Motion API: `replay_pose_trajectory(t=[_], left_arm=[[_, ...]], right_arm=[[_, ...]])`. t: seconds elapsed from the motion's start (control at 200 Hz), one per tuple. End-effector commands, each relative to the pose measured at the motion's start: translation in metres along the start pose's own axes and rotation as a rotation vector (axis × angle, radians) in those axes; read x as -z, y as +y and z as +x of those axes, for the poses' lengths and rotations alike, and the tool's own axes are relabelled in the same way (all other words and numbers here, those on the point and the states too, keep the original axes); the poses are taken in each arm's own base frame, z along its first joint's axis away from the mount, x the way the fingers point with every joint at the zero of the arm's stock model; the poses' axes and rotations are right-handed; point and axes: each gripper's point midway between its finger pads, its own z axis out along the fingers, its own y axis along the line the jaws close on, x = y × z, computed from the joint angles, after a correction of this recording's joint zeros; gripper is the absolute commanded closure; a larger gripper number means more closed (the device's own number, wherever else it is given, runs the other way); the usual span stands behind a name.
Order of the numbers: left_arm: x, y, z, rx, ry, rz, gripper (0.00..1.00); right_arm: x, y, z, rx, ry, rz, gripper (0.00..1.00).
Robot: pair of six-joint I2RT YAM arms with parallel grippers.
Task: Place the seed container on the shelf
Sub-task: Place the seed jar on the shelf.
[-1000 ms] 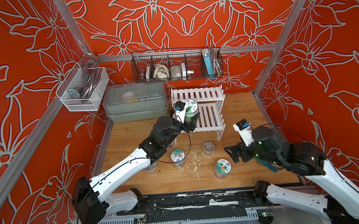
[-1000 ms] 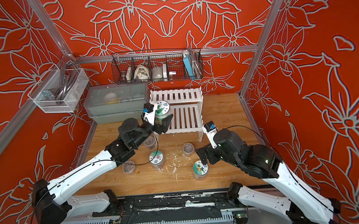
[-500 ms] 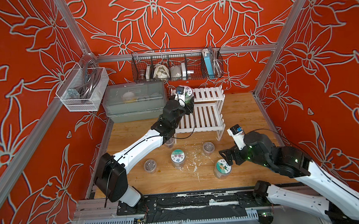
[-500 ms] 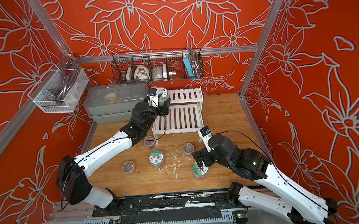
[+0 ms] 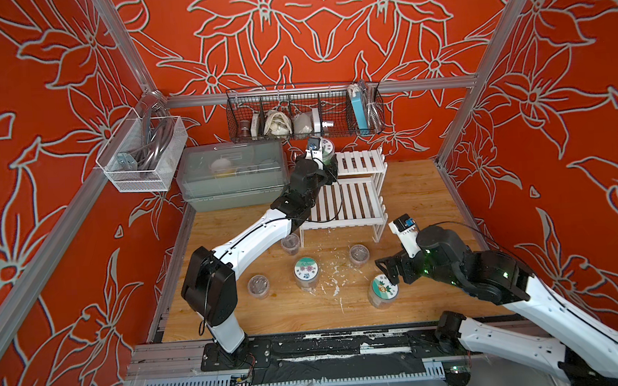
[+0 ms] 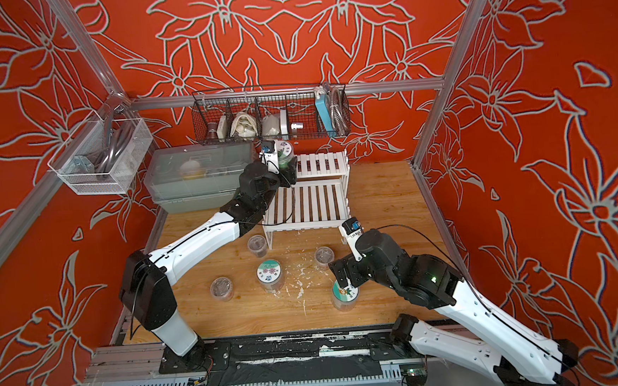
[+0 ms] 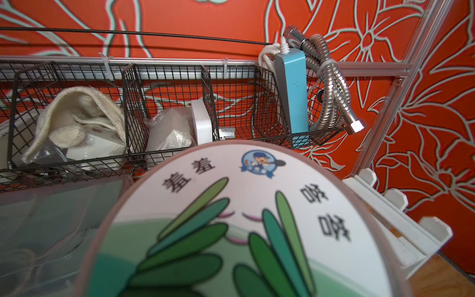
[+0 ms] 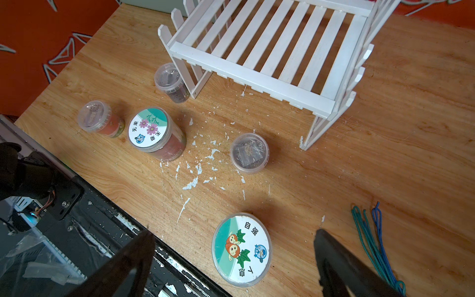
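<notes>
A seed container with a green-leaf lid [image 5: 326, 147] [image 6: 284, 150] is at the left end of the upper tier of the white slatted shelf [image 5: 359, 202] [image 6: 312, 204]. My left gripper [image 5: 322, 163] [image 6: 286, 169] is shut on it. In the left wrist view the lid [image 7: 239, 218] hides the fingers, with shelf pickets [image 7: 385, 205] beside it. Whether the container rests on the slats is hidden. My right gripper [image 5: 391, 271] [image 6: 344, 277] [image 8: 233, 233] stands open well above a second, carrot-lidded container [image 5: 383, 288] [image 8: 241, 249] on the table.
A flower-lidded jar [image 5: 306, 271] and three small clear cups [image 5: 290, 243] [image 5: 359, 254] [image 5: 258, 286] stand in front of the shelf among white flakes. A grey bin [image 5: 233, 176] sits left of the shelf, a black wire basket [image 5: 304, 115] above it, and a white mesh basket [image 5: 143, 152] on the left wall.
My left arm carried the leaf-lidded container from over the lower tier backward to the upper tier's left end. My right gripper moved down a little above the carrot-lidded container.
</notes>
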Motion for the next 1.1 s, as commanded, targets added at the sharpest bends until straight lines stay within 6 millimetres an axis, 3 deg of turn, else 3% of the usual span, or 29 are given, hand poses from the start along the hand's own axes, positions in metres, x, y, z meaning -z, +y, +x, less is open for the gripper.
replay_pose_trajectory(t=[0.0,0.33,1.096], left_arm=[[-0.007,0.007,-0.015,0.026,-0.034,-0.032,0.28],[-0.024,0.016,-0.002,0.006,0.009,-0.1,0.28],[-0.032,0.036,0.001,0.04,0.028,-0.197,0.19]], right_arm=[[-0.001,-0.001,0.003,-0.018,0.004,-0.004,0.0],[-0.003,-0.001,0.006,-0.024,0.014,-0.004,0.0],[-0.006,-0.001,0.008,-0.021,0.025,-0.007,0.0]])
